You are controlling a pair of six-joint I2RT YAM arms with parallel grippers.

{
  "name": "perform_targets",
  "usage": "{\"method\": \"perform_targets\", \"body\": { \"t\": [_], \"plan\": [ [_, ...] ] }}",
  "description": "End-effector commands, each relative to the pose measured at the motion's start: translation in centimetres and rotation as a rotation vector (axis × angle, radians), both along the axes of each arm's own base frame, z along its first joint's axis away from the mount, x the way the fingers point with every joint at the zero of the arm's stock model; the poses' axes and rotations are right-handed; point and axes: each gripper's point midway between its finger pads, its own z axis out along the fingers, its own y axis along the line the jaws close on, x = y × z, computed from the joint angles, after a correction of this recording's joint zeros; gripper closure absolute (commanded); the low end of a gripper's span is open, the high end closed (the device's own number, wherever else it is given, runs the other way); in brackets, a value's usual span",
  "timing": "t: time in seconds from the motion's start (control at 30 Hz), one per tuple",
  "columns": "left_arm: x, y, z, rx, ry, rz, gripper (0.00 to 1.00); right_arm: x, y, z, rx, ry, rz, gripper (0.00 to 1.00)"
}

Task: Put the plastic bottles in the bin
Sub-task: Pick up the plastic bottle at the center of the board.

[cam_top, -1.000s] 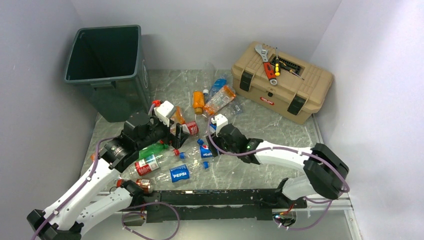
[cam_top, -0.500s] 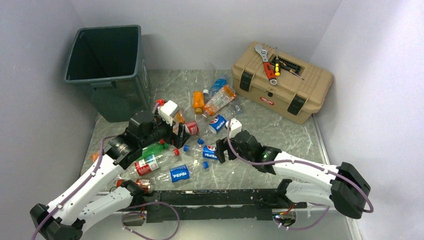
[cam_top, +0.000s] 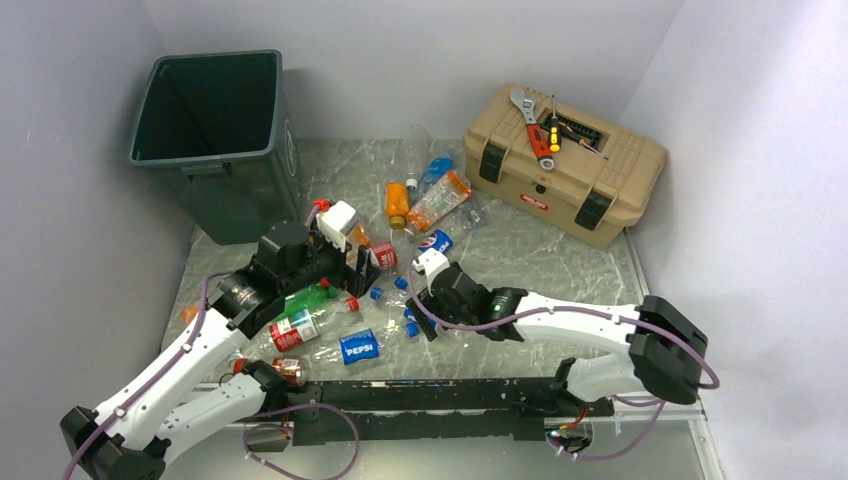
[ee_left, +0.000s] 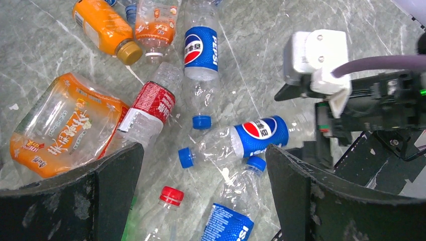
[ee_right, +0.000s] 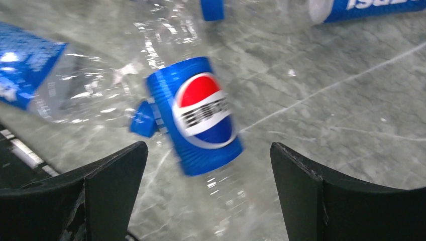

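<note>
Many plastic bottles lie scattered mid-table: an orange one, a crushed orange-labelled one, a Pepsi one, a green one and a red-labelled one. The dark green-grey bin stands at the far left with nothing visible inside. My left gripper is open and empty above the pile; its wrist view shows a Pepsi bottle and a red-capped clear bottle between the fingers. My right gripper is open and low over a clear Pepsi bottle, which lies just ahead of its jaws.
A tan toolbox with a wrench and yellow-handled screwdrivers on its lid stands at the back right. White walls close in the table on three sides. A Pepsi bottle and a small copper-coloured bottle lie near the front edge.
My right gripper swung out to the right, then came back left and now sits low over the Pepsi bottle. The left gripper shifted slightly right, then held still.
</note>
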Motion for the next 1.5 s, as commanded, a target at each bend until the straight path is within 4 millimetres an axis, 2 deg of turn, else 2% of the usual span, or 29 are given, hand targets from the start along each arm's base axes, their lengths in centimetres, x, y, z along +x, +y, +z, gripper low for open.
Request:
{"method": "perform_targets", "body": {
  "t": [0.0,0.17,0.3,0.5,0.57,0.83,1.0,1.17,1.37,1.47],
  "plan": [
    [0.0,-0.5,0.8,-0.023,-0.016,-0.017,0.03,2.8,-1.3,0.0,-0.104,-0.098,-0.121,0.04],
    [0.0,-0.4,0.9,-0.024,-0.021,-0.018,0.03,3.7,-1.0,-1.3,-0.178,-0.117,-0.116,0.05],
    [0.0,-0.3,0.9,-0.022,-0.020,-0.016,0.03,3.2,-0.4,-2.3,-0.176,-0.078,-0.081,0.07],
    [0.0,-0.4,1.0,-0.026,-0.025,-0.020,0.03,1.6,-0.6,-3.3,-0.128,-0.006,-0.083,0.16],
    [0.0,-0.5,1.0,-0.025,-0.021,-0.022,0.03,0.8,-0.6,-3.1,-0.092,0.020,-0.092,0.18],
    [0.0,-0.7,0.8,-0.025,-0.013,-0.030,0.03,-2.3,-0.9,-2.1,0.019,0.103,-0.082,0.18],
    [-0.2,-0.7,1.0,-0.031,-0.016,-0.036,0.03,-1.8,-1.7,-3.4,-0.097,0.097,-0.076,0.14],
    [-0.1,-0.7,0.8,-0.027,-0.009,-0.033,0.04,-1.2,-1.3,-4.4,-0.180,0.102,-0.062,0.14],
    [-0.2,-0.4,1.2,-0.030,-0.024,-0.027,0.04,-1.4,-1.4,-5.7,-0.226,0.139,-0.072,0.20],
    [-0.3,-0.5,1.3,-0.033,-0.026,-0.029,0.04,-1.5,-1.4,-5.7,-0.221,0.144,-0.072,0.28]
  ]
}}
